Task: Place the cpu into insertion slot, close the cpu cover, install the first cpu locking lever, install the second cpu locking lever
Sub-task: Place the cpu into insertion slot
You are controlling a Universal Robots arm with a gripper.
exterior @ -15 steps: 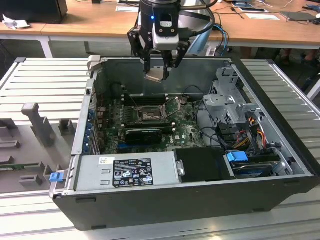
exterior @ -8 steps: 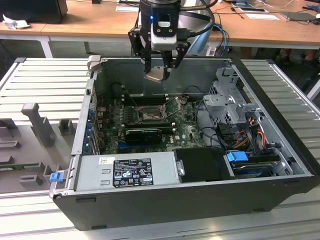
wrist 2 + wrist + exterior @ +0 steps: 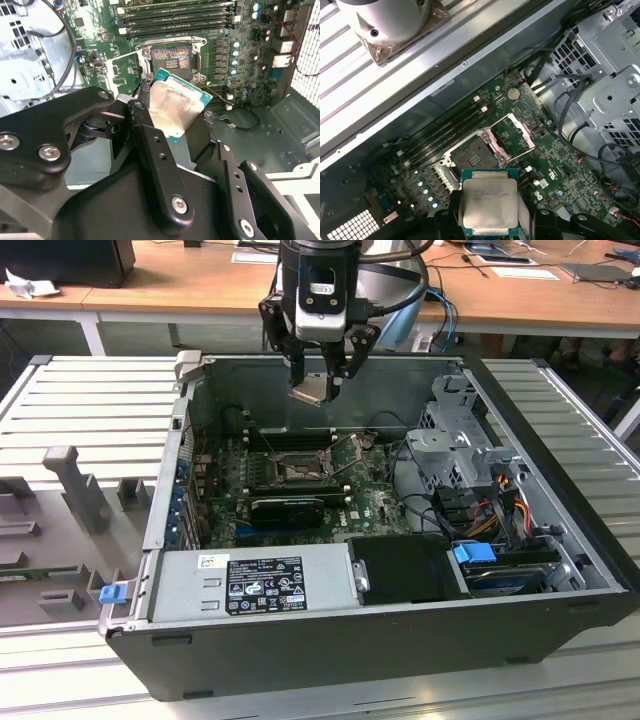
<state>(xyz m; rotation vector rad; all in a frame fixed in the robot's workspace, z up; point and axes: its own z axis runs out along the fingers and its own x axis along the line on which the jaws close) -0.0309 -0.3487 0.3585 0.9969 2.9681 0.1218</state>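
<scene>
Pincer (image 3: 318,388) is clamped on the cpu (image 3: 489,202), black fingers (image 3: 150,145) pressing on opposite edges; I judge the edge grip is meant to keep the contact side clear of the pads. The chip hangs in the air above the open computer case (image 3: 300,640), beside the socket as seen from above and well apart from the green board below. In the second wrist view it sits tilted, metal face towards the camera. The insertion slot (image 3: 472,157) lies bare beside the long memory slots (image 3: 445,135), dark centre exposed, nothing seated in it. The cpu cover (image 3: 524,131) stands swung up and away from the socket, so the way down is open. Case rests on the grey ribbed bench (image 3: 90,400). Seating, cover and both levers are all not yet done.
</scene>
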